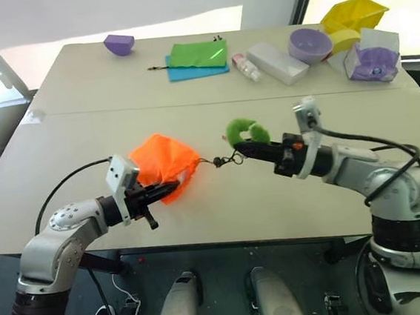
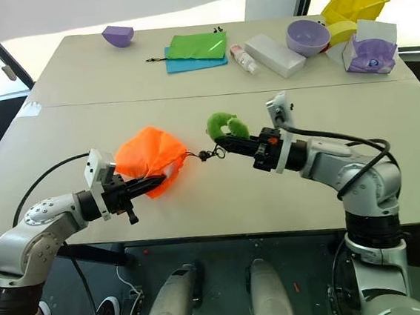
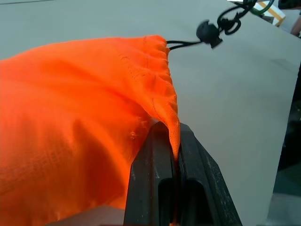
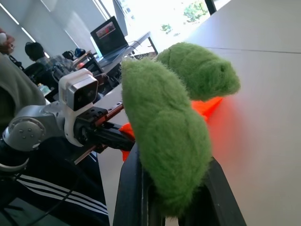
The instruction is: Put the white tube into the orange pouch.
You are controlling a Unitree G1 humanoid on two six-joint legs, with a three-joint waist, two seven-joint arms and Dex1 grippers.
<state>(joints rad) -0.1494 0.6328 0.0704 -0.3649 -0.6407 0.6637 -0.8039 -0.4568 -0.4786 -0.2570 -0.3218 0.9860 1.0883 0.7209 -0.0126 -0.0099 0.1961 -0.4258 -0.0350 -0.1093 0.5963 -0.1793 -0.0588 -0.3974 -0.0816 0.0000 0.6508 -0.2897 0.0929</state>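
Both pairs of fingers are clamped shut: your left gripper (image 1: 169, 185) pinches the orange pouch (image 1: 163, 162) by its gathered mouth hem just above the desk (image 1: 222, 201), and your right gripper (image 1: 243, 148) grips the green pom-pom (image 1: 246, 132). You can see the pouch's mouth and dark cord (image 1: 221, 161) point toward the right gripper. The white tube is visible to you.

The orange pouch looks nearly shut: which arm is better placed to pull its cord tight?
The right gripper, probably: it already pinches the green pom-pom on the cord's end, while the left gripper clamps the orange pouch.
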